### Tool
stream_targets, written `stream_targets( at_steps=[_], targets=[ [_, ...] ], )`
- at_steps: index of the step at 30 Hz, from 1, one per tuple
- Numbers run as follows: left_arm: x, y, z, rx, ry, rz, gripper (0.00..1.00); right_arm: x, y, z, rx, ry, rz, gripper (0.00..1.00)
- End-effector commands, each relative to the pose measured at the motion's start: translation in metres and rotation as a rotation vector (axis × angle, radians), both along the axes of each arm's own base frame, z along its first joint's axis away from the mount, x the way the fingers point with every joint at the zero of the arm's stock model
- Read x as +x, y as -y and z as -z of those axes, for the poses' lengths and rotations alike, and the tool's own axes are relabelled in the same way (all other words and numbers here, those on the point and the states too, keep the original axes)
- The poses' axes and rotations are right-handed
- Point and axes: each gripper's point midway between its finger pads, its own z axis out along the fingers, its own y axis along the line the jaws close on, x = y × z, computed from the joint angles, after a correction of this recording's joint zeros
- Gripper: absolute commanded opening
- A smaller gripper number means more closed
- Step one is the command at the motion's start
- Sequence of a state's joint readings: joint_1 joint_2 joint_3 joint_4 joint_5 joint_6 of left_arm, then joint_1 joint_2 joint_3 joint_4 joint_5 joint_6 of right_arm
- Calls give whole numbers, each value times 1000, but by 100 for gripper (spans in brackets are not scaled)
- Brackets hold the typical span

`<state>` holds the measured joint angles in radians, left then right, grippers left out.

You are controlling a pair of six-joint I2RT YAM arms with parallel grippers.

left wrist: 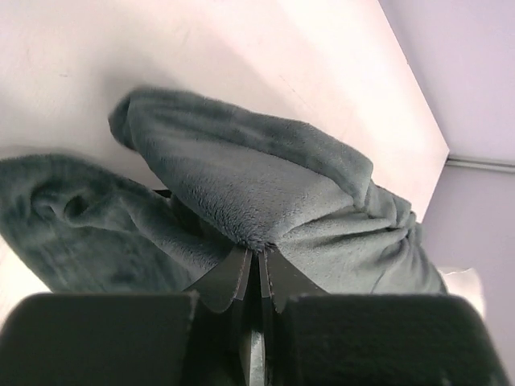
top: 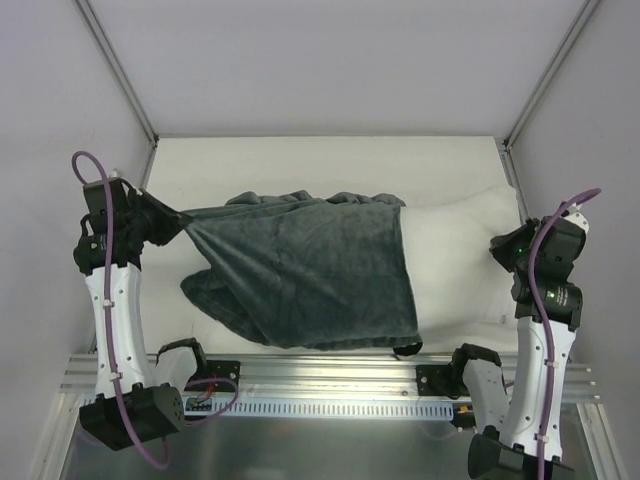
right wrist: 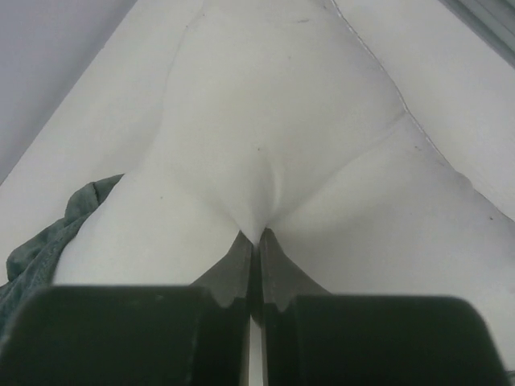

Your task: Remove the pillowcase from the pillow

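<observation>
- Pillowcase (top: 310,270): dark slate grey with a green cast, one colour throughout, no print. The plush nap reads paler grey where light catches it.
- Pillow (top: 450,270): plain white, unpatterned, with faint grey shadow in the creases.
- Surface (top: 300,165): off-white, matt, plain.
- My left pincer (left wrist: 257,259): black fingers, black body.
- My right pincer (right wrist: 256,245): black, the same.
- My left arm (top: 115,310) and my right arm (top: 535,385): white shells, black joints and bases.
- My cables (top: 90,165): purple, one on each arm.
- Rail (top: 330,385) along the surface's near edge: silver metal, finely ribbed.
- Walls (top: 320,60): pale lilac-grey, with grey metal struts in the far corners.
</observation>
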<state>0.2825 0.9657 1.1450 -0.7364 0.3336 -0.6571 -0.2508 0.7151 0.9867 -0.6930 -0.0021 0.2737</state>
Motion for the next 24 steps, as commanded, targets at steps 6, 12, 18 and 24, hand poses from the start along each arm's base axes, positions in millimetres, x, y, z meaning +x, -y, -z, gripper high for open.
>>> stream_targets(
  at_steps=[6, 12, 18, 24],
  targets=[
    [37, -43, -24, -13, 30, -116, 0, -4, 23, 22, -32, -2, 120, 1],
    [56, -34, -17, 38, 5, 1, 0, -21, 33, 52, -100, -89, 144, 1],
    [50, 27, 3, 158, -31, 175, 0, -13, 19, 42, -72, -75, 53, 1],
    [42, 41, 24, 181, -74, 229, 60, 0, 6, -5, -110, 30, -66, 73]
  ],
)
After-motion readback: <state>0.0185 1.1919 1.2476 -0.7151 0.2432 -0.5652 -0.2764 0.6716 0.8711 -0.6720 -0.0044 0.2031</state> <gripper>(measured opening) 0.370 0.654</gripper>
